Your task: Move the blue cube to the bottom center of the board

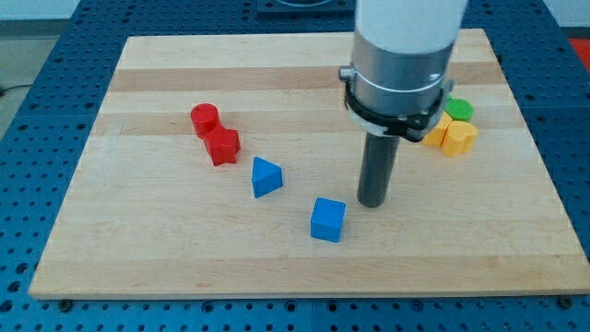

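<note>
Our rod stands upright, my tip (372, 204) on the surface (166, 258) just upper-right of the blue cube (327, 219); we have no hand.

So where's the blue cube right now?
The blue cube sits low on the board, slightly right of centre, just below-left of my tip, with the blue wedge up-left.

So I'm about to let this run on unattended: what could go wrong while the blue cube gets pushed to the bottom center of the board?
1. My tip sits up and to the right of the blue cube, so a push from there would likely drive it toward the view's left rather than down.
2. An off-center push could spin the cube aside.
3. The cube is already near the board's bottom edge; too long a push might slide it off.
</note>
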Controlling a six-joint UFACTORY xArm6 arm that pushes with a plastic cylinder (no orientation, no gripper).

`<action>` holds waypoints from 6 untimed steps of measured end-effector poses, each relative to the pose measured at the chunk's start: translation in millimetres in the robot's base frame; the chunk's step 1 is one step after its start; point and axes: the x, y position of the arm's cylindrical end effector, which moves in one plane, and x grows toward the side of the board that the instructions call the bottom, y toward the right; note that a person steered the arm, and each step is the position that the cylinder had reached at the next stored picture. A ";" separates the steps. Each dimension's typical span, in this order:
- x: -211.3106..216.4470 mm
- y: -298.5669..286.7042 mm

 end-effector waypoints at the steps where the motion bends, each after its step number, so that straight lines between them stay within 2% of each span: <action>1: 25.8 -14.7; 2: 28.9 -34.0; 3: -1.0 -33.6; 4: -12.7 -51.8; 5: 26.5 -65.3; 6: 38.6 -71.3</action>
